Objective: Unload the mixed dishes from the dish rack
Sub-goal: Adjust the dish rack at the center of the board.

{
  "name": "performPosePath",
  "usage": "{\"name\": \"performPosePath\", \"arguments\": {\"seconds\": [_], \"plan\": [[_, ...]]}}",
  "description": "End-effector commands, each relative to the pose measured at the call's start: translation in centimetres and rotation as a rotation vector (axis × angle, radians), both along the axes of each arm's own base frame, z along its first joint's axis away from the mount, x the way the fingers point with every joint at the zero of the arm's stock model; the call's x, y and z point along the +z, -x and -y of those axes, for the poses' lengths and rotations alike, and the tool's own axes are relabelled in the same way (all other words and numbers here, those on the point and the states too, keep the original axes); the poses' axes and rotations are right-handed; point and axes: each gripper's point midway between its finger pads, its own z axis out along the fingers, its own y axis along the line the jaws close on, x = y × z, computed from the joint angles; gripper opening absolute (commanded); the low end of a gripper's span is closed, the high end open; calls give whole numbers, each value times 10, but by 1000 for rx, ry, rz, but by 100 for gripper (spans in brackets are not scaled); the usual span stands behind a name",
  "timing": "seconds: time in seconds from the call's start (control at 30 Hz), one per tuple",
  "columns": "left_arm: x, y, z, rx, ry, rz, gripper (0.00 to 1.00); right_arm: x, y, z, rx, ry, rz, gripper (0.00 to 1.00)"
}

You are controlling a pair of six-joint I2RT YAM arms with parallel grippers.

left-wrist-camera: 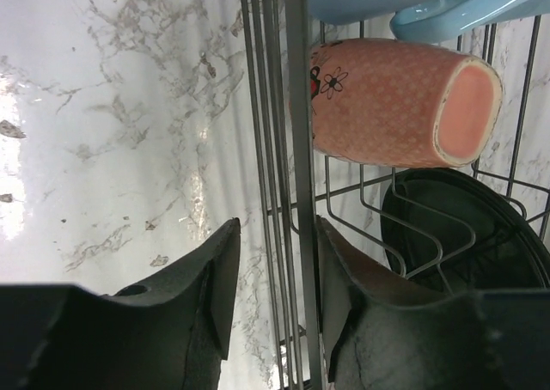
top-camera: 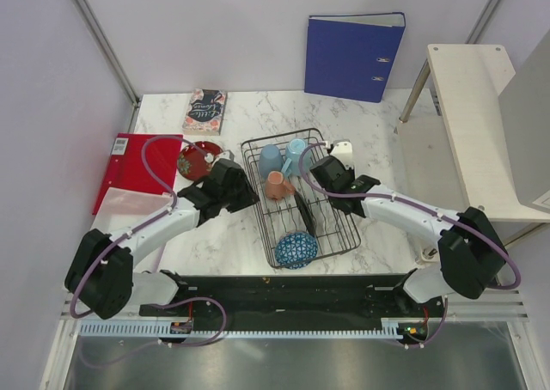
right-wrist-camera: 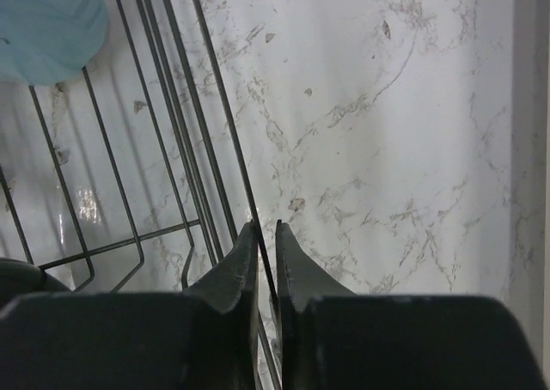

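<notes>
The black wire dish rack [top-camera: 342, 228] stands mid-table. In it are two blue mugs [top-camera: 271, 158] [top-camera: 296, 153], the salmon-orange cup [top-camera: 277, 185] standing upside down, the black dish [top-camera: 308, 215] and the blue net-patterned bowl [top-camera: 296, 249]. The yellow-and-red plate [top-camera: 199, 160] lies on the table left of the rack. My left gripper [top-camera: 253, 192] is open, its jaws astride the rack's left rim wires [left-wrist-camera: 288, 149], with the cup [left-wrist-camera: 395, 102] and black dish [left-wrist-camera: 481, 235] just beyond. My right gripper [top-camera: 322, 168] is shut on the rack's right rim wire [right-wrist-camera: 228, 124].
A red folder [top-camera: 129, 162] and a book [top-camera: 204, 111] lie at the left and back left. A blue binder [top-camera: 352, 55] stands against the back wall. A white side table [top-camera: 473, 124] is at the right. The small white piece by the rack's right rim is part of my right gripper.
</notes>
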Motion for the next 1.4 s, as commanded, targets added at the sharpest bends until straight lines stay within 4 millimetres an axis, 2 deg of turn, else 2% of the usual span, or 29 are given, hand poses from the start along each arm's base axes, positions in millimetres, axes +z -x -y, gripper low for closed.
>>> {"name": "performPosePath", "arguments": {"seconds": [0.0,0.07,0.1,0.2,0.27,0.3,0.33,0.4,0.47,0.6,0.77,1.1,1.17,1.2,1.27,1.37], "plan": [[-4,-3,3,-20,-48,11,40,-19,8,-8,8,-52,-40,5],[-8,-3,6,-35,-59,1,33,-19,10,-5,2,-51,-37,0],[-9,-5,8,-44,-63,-1,25,-20,11,-4,-1,-51,-38,0],[-4,-14,21,-79,-70,8,13,-21,15,-2,-11,-63,-38,0],[-10,-17,26,-102,-96,-8,2,-25,18,0,-15,-69,-46,0],[-4,-23,32,-110,-89,6,2,-27,19,0,-21,-72,-50,0],[-9,-24,35,-125,-101,-5,2,-28,21,1,-23,-74,-52,0],[-3,-31,44,-145,-99,9,2,-31,24,2,-28,-84,-58,0],[-9,-33,53,-174,-102,-8,2,-31,27,6,-37,-85,-54,0],[-2,-37,76,-210,-83,3,2,-26,29,18,-70,-67,-41,0],[-4,-26,106,-261,-76,-1,2,-16,30,38,-121,-54,-20,0],[-11,-13,164,-354,-29,-22,2,-17,44,73,-210,-2,-43,0],[-16,-8,175,-372,-29,-31,2,-15,43,80,-237,-7,-44,0],[-10,-9,184,-376,-15,-22,2,-14,42,80,-241,-11,-40,0],[-16,-2,196,-402,-16,-33,2,-11,39,85,-262,-15,-36,0],[-14,3,214,-422,-3,-26,2,-12,34,94,-294,-17,-48,0]]}}
